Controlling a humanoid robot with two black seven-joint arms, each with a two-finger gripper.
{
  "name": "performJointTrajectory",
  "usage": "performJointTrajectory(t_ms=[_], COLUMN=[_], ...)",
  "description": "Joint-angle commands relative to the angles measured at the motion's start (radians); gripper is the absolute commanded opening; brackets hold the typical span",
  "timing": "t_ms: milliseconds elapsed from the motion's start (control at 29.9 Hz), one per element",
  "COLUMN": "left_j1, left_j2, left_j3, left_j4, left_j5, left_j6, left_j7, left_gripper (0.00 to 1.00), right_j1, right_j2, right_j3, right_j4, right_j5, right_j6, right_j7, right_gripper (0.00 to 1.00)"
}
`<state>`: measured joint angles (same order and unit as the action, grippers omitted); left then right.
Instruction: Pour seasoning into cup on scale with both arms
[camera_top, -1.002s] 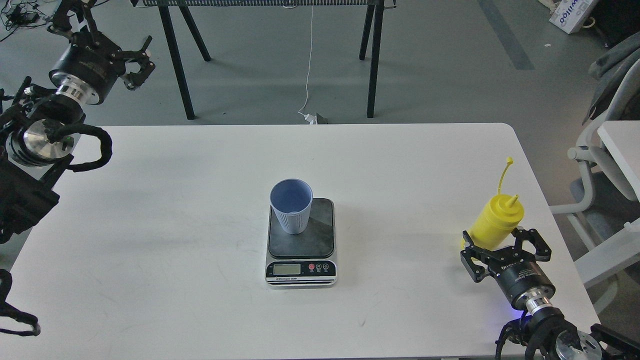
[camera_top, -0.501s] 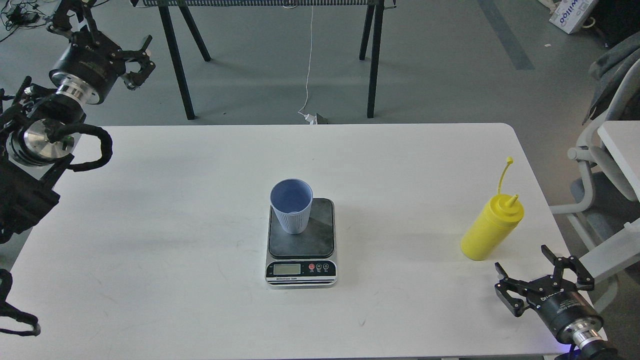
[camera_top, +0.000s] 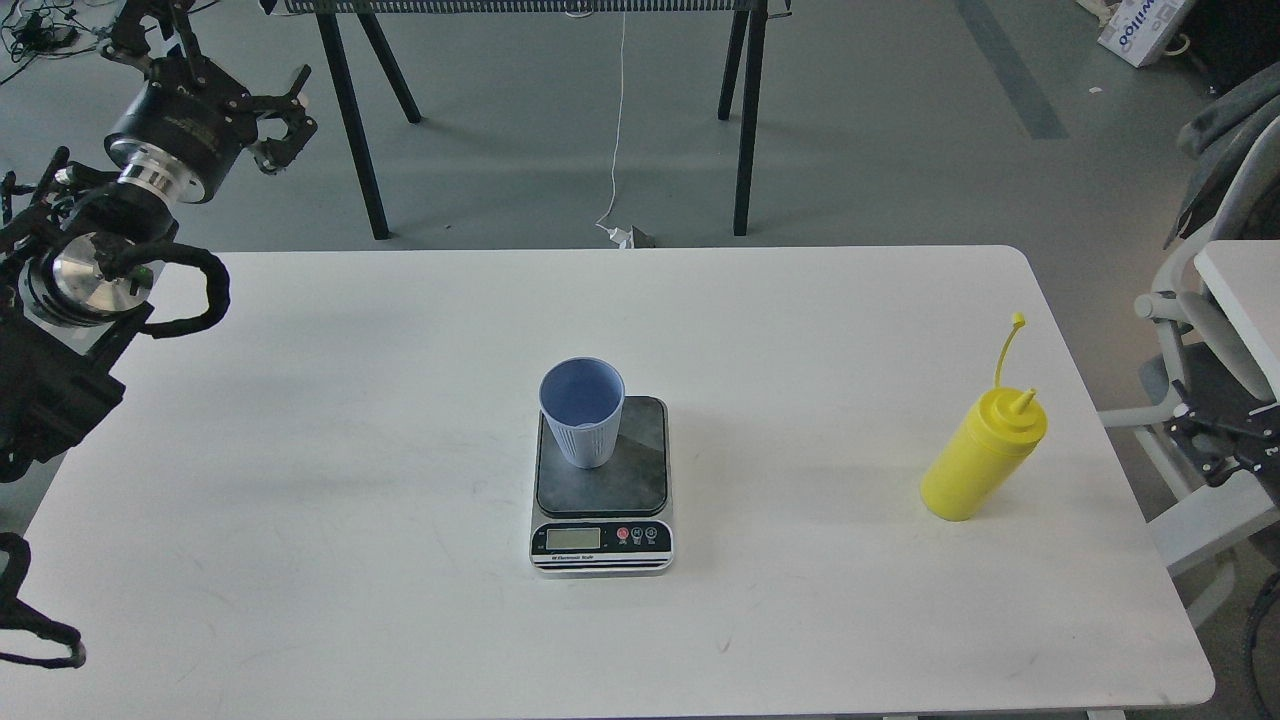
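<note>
The light-blue ribbed cup (camera_top: 583, 411) stands upright on the back left of the scale's dark plate (camera_top: 625, 470). The scale sits at the table's middle, display toward me. The yellow seasoning bottle (camera_top: 982, 455) stands upright and free near the table's right edge, its tethered cap sticking up. My right gripper (camera_top: 1222, 437) is off the table past its right edge, to the right of the bottle and apart from it, claws spread and empty. My left gripper (camera_top: 268, 118) hangs open and empty beyond the table's far left corner, high above the floor.
The white table (camera_top: 400, 420) carries only the scale and the bottle. A white chair (camera_top: 1190, 330) stands right beside the right gripper. Black stand legs (camera_top: 350, 120) and a white cable are on the floor behind the table. My left arm's joints (camera_top: 85, 280) overhang the left edge.
My right gripper let go of the bottle, drew back toward me, then swung out past the table's right edge. The bottle stays upright. The left gripper rose slightly.
</note>
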<state>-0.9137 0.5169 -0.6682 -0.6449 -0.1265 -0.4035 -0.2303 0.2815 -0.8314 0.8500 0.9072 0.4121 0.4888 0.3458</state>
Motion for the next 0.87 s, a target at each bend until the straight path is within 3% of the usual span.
performJointTrajectory(t_ms=[0, 167, 367, 568, 835], left_j1=[-0.001, 0.002, 0.01, 0.018, 0.022], left_j2=[0.0, -0.008, -0.015, -0.024, -0.02], left_j3=[-0.002, -0.011, -0.085, -0.143, -0.143], left_j4=[0.001, 0.005, 0.039, 0.053, 0.053], left_j5=[-0.002, -0.007, -0.01, -0.041, -0.042], left_j6=[-0.005, -0.014, -0.04, -0.041, -0.041], left_j7=[-0.001, -0.003, -0.004, 0.0, -0.001], left_gripper=[1.0, 1.0, 1.0, 1.0, 1.0], right_j1=[0.212, 0.474, 0.629, 0.673, 0.679], right_j2=[0.075, 0.199, 0.356, 0.437, 0.445], right_j3=[-0.003, -0.14, -0.154, -0.091, -0.082], right_j4=[-0.189, -0.387, -0.491, -0.491, -0.482], right_j5=[-0.068, -0.072, -0.065, -0.067, -0.065], right_j6=[0.0, 0.0, 0.0, 0.0, 0.0], right_j7=[-0.013, -0.036, -0.142, -0.142, -0.139], right_gripper=[0.99, 1.0, 0.99, 1.0, 1.0])
